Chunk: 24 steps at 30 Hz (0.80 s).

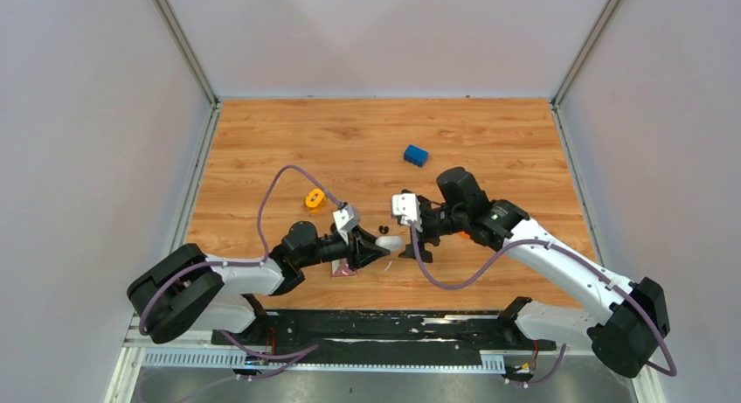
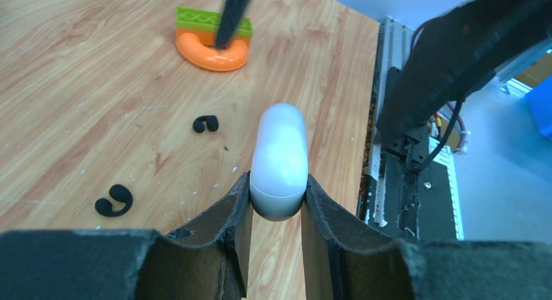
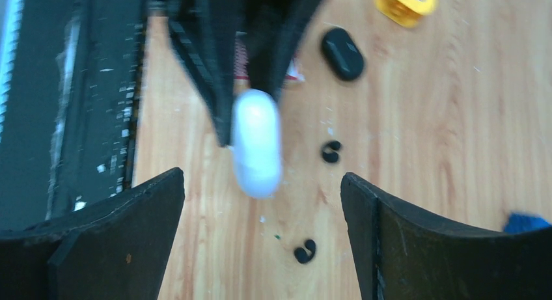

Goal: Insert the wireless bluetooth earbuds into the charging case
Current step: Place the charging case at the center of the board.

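- Between the two arms, over the near half of the desk point(image 1: 489, 132), the charging case point(image 2: 280, 150) is held by the left gripper point(image 1: 370, 247). Its fingers point(image 2: 228, 215) pinch the case's near end from both sides.
- The case's long axis runs straight out along the left fingers. Its free rounded end points at the right gripper point(image 1: 409, 242).
- A seam shows right at the left fingertips. The case looks closed to me, and I can't tell which side of the seam is the lid.
- The right gripper faces that free end with fingers point(image 3: 416, 248) spread wide and nothing in them. In the right wrist view the case sits about centred in the gap, near but not touching.
- The wireless bluetooth earbuds point(image 2: 206, 123) both lie loose on the desk, on the far side of the case from the arm bases. One is level with the case's free end. The other is further out, level with the gripped end. Neither touches the case.
- The case is held clear of the desk.
- My read is that the step in hand is opening the case, with nothing inserted yet. The right arm is free and nearest to both the tip and the buds, so you'd use it.
- The key relation is that the case is end-on to the right fingers, so you'd close across its short width.
- The shell is glossy and the pinch is small, so levering could twist the case out of the left fingers.
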Motion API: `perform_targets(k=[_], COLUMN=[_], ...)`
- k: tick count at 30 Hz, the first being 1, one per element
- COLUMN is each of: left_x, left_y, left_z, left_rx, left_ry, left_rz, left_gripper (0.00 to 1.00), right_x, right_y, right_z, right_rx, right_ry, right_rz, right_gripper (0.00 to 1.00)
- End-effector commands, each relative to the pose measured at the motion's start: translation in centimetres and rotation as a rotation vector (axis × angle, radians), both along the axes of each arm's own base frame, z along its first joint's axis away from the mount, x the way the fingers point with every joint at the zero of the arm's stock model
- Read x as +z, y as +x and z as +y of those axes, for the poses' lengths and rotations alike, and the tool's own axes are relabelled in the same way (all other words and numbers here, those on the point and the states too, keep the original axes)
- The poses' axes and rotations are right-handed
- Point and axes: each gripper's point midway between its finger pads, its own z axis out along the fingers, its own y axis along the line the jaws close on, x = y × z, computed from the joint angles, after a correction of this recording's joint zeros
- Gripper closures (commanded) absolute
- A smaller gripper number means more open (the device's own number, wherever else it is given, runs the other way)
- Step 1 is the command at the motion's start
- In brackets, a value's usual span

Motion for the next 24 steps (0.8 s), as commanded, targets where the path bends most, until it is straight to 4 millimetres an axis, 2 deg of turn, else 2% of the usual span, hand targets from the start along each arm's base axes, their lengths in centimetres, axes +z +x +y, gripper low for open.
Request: perform_targets(k=[1,4,7,9,14,19,21,24], left_x=[1.2,0.7,0.9,0.1,0.4,-1.2,-1.0,-1.6], left_y=[2.5,5.3,6.8,7.5,7.6,11.1,12.3,13.4], left_z=[-0.1,1.0,0.8,0.6,-2.5,-4.1,-5.1,-6.2], left_rx=[0.107,0.3,0.374,0.414,0.311,0.39,0.389,0.378], left_ry=[0.012,0.004,0.021,0.072,0.043,0.162,0.176,0.176], left_rz=[-0.025,0.148,0.266,0.342,0.438,0.488,0.5,0.539], left_gripper=[1.0,0.97,0.96,0.95,0.9,0.86,0.85,0.83], right_x=[3.6,4.4,4.7,5.2,6.3,8.2,9.3,10.1], right_y=[5.3,7.5,9.9,11.2,13.5,14.9,15.2,15.2], right_z=[-0.7,-1.9,-3.6,-4.7,-7.2,-9.9,-11.0,-12.2], right_rx=[-0.242,-0.373,-0.514,-0.595,-0.762,-0.918,-0.973,-1.024], right_ry=[0.116,0.152,0.154,0.161,0.17,0.193,0.23,0.253], right_rz=[-0.029,-0.036,-0.08,-0.102,-0.21,-0.292,-0.317,-0.337], right_gripper=[0.1,0.09,0.09,0.09,0.1,0.1,0.08,0.08])
